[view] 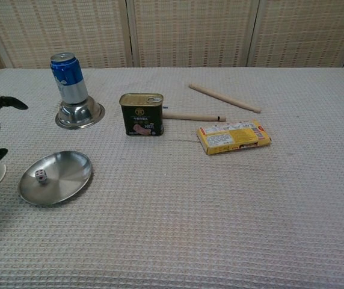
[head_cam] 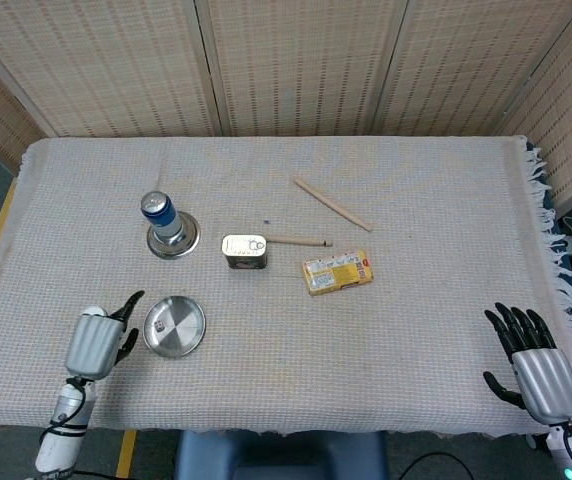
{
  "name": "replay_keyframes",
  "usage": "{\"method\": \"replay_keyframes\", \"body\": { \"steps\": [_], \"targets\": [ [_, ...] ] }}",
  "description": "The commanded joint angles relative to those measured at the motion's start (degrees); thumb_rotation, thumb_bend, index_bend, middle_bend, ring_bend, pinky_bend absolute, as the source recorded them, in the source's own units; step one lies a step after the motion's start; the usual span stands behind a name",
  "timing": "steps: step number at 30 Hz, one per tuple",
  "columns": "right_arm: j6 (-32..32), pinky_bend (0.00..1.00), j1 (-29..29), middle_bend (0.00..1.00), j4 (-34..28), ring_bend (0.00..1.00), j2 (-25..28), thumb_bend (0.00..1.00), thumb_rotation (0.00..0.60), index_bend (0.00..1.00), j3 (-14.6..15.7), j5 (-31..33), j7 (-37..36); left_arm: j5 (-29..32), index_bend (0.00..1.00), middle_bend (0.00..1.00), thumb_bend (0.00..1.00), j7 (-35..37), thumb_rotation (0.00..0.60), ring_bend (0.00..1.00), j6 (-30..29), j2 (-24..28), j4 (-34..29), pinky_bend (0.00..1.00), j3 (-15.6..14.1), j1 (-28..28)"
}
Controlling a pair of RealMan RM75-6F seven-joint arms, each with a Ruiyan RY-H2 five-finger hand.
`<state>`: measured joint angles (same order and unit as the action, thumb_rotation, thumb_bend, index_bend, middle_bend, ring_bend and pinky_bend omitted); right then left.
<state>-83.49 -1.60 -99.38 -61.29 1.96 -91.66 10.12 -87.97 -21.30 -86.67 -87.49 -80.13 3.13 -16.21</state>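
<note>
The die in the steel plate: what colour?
White die with dark pips; clearest in the chest view.

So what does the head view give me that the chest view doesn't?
Only the head view shows the right hand, open at the table's near right edge, and the whole left hand.

Only the chest view shows the green label on the rectangular tin can, and it shows the dots on the small white die more clearly.

Both show the round steel plate holding the die, the blue drink can on its steel bowl, the yellow box and two wooden sticks.
</note>
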Motion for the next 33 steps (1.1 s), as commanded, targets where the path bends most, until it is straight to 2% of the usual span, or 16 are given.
{"method": "replay_keyframes", "body": {
  "steps": [1,6,12,19,25,33],
  "targets": [
    [-0.3,0.0,0.1,0.0,-0.1,0.0,0.1,0.17,0.556,0.0,0.1,-0.3,0.0,3.3,0.13,0.17,0.37,1.6,0.6,0.92,0.8,5.5,-3.7,1.0,0.3,2.7],
    [-0.6,0.0,0.3,0.0,-0.2,0.0,0.0,0.17,0.558,0.0,0.4,-0.8,0.2,9.6,0.05,0.01,0.36,0.1,0.6,0.91,9.3,7.3,-3.0,1.0,0.1,1.5],
    [-0.1,0.0,0.2,0.0,0.0,0.0,-0.3,0.17,0.558,0.0,0.2,-0.2,0.8,12.0,0.06,0.0,0.36,-0.9,0.6,0.91,13.2,6.9,-0.9,1.0,0.3,0.4],
    [0.4,0.0,0.0,0.0,0.1,0.0,-0.7,0.17,0.558,0.0,0.1,0.1,1.3,13.6,0.16,0.12,0.36,-2.7,0.6,0.91,14.7,6.7,0.1,1.0,0.5,-0.1],
    [0.8,0.0,-0.2,0.0,0.2,0.0,-0.9,0.17,0.558,0.0,0.2,0.3,1.9,13.6,0.17,0.19,0.38,-3.6,0.6,0.91,15.9,6.6,0.9,1.0,0.1,-0.7],
    [0.8,0.0,-0.2,0.0,0.1,0.0,-1.0,0.17,0.558,0.0,0.2,0.5,2.1,12.2,0.31,0.34,0.44,-2.1,0.6,0.9,15.2,6.0,2.1,1.0,0.1,-1.1]
  ]
}}
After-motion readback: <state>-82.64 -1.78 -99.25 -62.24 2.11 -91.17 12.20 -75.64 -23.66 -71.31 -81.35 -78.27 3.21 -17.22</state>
